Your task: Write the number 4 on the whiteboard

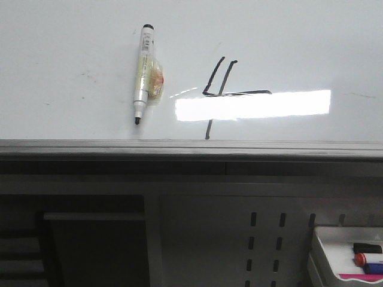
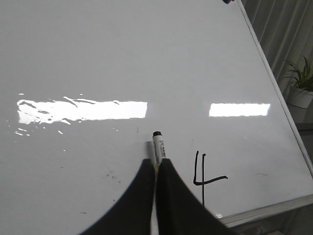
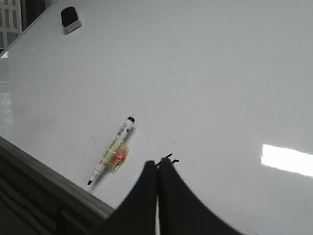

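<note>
The number 4 [image 1: 218, 89] is drawn in thin black strokes on the whiteboard [image 1: 72, 36], its long vertical crossing a bright light reflection. A white marker [image 1: 142, 72] with a yellow-orange wrap lies loose on the board left of the 4, uncapped tip toward the board's near edge. No gripper shows in the front view. My left gripper [image 2: 155, 164] is shut, its tips over the marker [image 2: 158, 144], with the 4 [image 2: 201, 176] beside. The right wrist view shows the marker [image 3: 111, 151] lying free. My right gripper [image 3: 157, 164] is shut and empty, hiding most of the 4 [image 3: 168, 157].
The board's grey metal edge [image 1: 191, 147] runs along its near side. A small white tray [image 1: 326, 251] with spare markers [image 1: 366, 258] sits at the lower right. A black eraser [image 3: 70, 18] rests at a far corner of the board. A potted plant [image 2: 301, 81] stands beyond the board.
</note>
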Controlling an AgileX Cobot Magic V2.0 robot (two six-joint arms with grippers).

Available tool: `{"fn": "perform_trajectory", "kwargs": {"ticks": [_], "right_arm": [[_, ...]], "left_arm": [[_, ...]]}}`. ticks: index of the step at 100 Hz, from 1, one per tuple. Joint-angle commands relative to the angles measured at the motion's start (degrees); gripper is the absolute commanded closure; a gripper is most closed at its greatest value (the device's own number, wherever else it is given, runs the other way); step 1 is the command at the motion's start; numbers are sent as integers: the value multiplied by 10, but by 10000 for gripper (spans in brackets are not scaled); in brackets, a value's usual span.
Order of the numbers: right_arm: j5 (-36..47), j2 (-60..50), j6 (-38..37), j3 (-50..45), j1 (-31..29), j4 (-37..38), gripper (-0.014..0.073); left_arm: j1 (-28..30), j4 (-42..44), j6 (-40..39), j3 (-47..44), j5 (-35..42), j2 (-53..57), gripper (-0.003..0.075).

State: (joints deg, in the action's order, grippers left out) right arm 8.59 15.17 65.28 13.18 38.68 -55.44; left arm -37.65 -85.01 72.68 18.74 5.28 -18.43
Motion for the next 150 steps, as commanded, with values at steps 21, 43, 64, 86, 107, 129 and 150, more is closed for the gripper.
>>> {"fn": "perform_trajectory", "kwargs": {"ticks": [21,43,64,86,107,129,150], "right_arm": [[26,3,3,15,-4,6,658],[27,3,3,15,-4,6,658],[27,3,3,15,-4,6,658],[27,3,3,15,-4,6,658],[27,3,3,15,-4,6,658],[27,3,3,15,-4,6,658],[27,3,3,15,-4,6,658]], "left_arm": [[1,2,1,-7,-2,0,741],[56,191,-19,-70,-41,58,741],[169,520,-377,-138,-53,149,741],[223,688,-551,-184,-57,199,741],[230,712,-562,-209,-121,201,741],[230,738,-562,-209,-219,202,741],[230,737,-562,-209,-216,202,741]]}}
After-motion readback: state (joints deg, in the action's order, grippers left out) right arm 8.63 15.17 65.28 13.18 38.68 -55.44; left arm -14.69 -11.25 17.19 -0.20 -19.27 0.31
